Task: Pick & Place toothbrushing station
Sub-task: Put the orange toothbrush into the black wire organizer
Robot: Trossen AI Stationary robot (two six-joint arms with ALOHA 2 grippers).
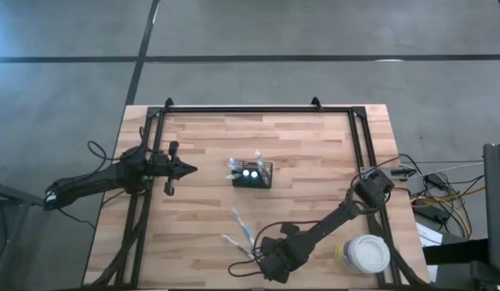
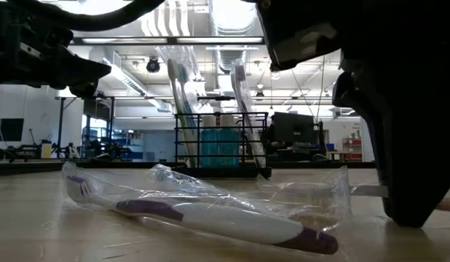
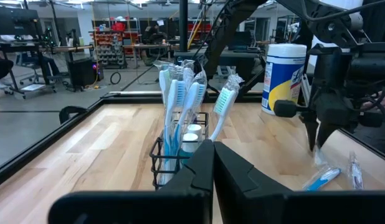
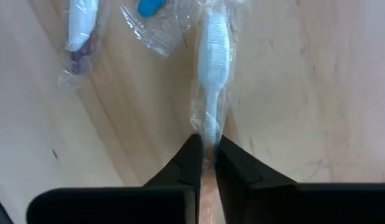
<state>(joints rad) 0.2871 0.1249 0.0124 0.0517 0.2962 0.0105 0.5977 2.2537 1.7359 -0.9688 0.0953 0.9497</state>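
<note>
The black wire-mesh caddy stands mid-table with several wrapped toothbrushes upright in it; it also shows in the left wrist view. My left gripper is shut and empty, level, a short way left of the caddy. My right gripper is near the front edge, pointing down, shut on a pale wrapped toothbrush. A purple-and-white wrapped toothbrush and a blue one lie flat on the table nearby. My right gripper pinches the pale toothbrush partway along, at a narrow part, between its two fingers. The fingers come from above, pointing down, in line with the brush's length. The rest of the brush stretches away on both sides of the fingertips over the wood; whether it is lifted, I cannot tell.
A round white-lidded tub stands at the front right, beside my right arm. A black frame runs along the table's far, left and right sides. Bare wood lies between the caddy and the loose toothbrushes.
</note>
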